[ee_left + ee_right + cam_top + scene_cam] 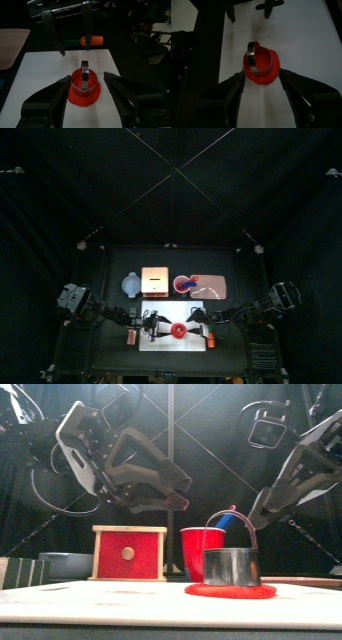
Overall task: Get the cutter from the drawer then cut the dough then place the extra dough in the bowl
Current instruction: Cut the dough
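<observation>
Cutter (231, 567): round metal ring, flat metal band handle raised. It stands on the dough, near the middle of the board.
Dough (230, 592): flat red disc under the cutter, its edge showing all round the ring.
Board (40, 75): white, at the front of the counter (107, 300), bearing dough and cutter.
Left hand (87, 77): jaws spread wide, one on each side of the cutter and dough, gripping nothing; the front view shows it raised above the board, to the left of the cutter.
Right hand (261, 75): jaws spread, flanking the dough, gripping nothing; its tips hang close beside the handle. Whether they touch it cannot be told.
Cup (201, 552): red, upright behind the cutter, just left of the tray.
Tray (217, 286): pink, flat, at the back right.
Box (128, 553): pale wood with a red drawer front, behind the board, left of the cup.
Bowl (60, 565): blue-grey, just left of the box.
Orange toy (93, 40): lies past one end of the board.
</observation>
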Controlling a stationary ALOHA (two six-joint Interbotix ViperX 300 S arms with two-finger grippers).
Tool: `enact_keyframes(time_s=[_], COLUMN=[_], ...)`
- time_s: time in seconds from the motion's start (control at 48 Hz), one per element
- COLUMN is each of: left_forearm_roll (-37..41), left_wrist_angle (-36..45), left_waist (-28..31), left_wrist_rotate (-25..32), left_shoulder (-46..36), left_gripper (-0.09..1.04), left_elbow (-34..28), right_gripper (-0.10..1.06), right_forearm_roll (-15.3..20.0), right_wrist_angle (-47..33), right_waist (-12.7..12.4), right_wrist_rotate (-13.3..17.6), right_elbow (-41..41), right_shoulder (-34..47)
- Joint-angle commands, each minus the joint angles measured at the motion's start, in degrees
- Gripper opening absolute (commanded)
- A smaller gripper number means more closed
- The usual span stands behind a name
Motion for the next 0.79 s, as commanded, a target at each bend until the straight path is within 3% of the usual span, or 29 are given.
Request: enact_keyframes(time_s=[0.021,0.167,0.312,0.396,0.521,0.583,0.646,0.792], left_forearm_roll=[-0.9,1.2,5.4,5.6,5.4,5.4,5.4,5.4], left_wrist_angle=[-0.4,-0.2,-0.9,-1.8,-5.8,-7.7,-8.7,-9.4], left_waist=[0.1,0.7,0.7,0.7,0.7,0.7,0.7,0.7], left_wrist_rotate=[0.4,2.8,6.2,6.3,6.3,6.3,6.5,6.3], left_shoulder=[-0.4,-0.6,0.1,1.1,3.0,3.7,4.4,5.9], left_gripper=[0.90,0.90,0.90,0.90,0.89,0.89,0.89,0.89], left_elbow=[-1.8,-1.7,-2.1,-2.4,-2.2,-2.1,-1.9,-1.1], right_gripper=[0.88,0.88,0.88,0.88,0.88,0.88,0.88,0.88], right_forearm_roll=[-2.0,-8.7,-6.9,-4.2,3.3,7.7,11.2,17.0], right_wrist_angle=[-0.9,-13.7,-29.3,-34.2,-37.7,-41.0,-43.6,-47.2], right_waist=[-1.3,-1.2,-0.8,0.0,2.0,4.5,6.4,11.8], right_wrist_rotate=[-1.1,-2.5,-4.0,-6.4,-13.4,-17.1,-18.5,-18.5], right_elbow=[-0.4,3.5,9.4,10.8,9.8,8.4,7.6,5.7], right_shoulder=[-3.6,-7.1,-6.1,-3.3,2.5,5.9,8.8,13.8])
